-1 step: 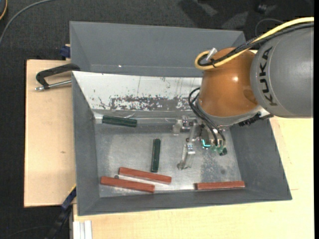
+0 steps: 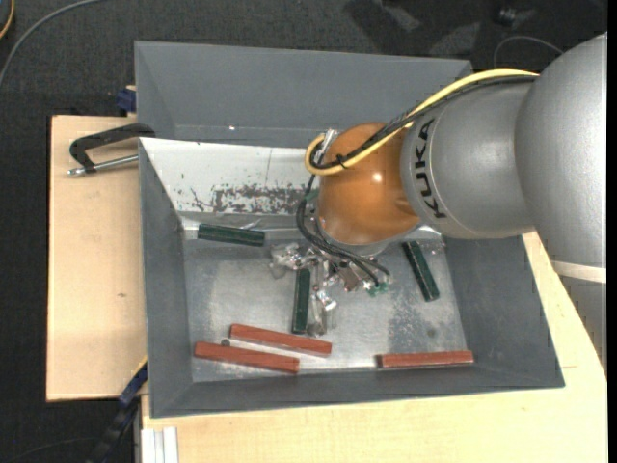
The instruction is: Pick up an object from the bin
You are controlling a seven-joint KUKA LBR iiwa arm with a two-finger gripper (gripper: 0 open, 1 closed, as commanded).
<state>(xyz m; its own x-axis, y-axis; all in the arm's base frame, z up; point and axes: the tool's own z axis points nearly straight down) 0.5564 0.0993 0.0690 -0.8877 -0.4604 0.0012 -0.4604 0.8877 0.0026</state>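
Bars are lying loose under me, and the one closest to my gripper (image 2: 326, 292) is a dark green bar (image 2: 302, 304) in the middle of the bin, running nearly front to back on the floor. My gripper is hanging low just beside that bar's right flank. I cannot tell whether the two are touching, nor whether the gripper is standing wide or narrow, because my orange cover (image 2: 362, 196) is hiding much of it from above. A yellow cable (image 2: 463, 83) is looping off that cover and along my grey arm (image 2: 549, 143).

Going outward, a second green bar (image 2: 231, 234) is lying along the foot of the back wall, to the left. A third green bar (image 2: 420, 270) is lying tilted on the right side of the floor, its far end passing under my arm. Three red bars are lying along the front. A red pair (image 2: 280, 340) is sitting at the front left, the two nearly parallel and just beside each other, close to the front end of the middle green bar. A lone red bar (image 2: 425, 359) is lying at the front right, well apart from them.

The bin floor (image 2: 241, 292) is showing scuffed grey metal. The back slope (image 2: 241, 177) is looking pale and speckled with dark marks, and the grey walls (image 2: 162, 287) are sloping up on every side. Beyond the rim, dark carpet (image 2: 241, 8) is covering the room's floor, and a thin light cord (image 2: 60, 10) is trailing across it.
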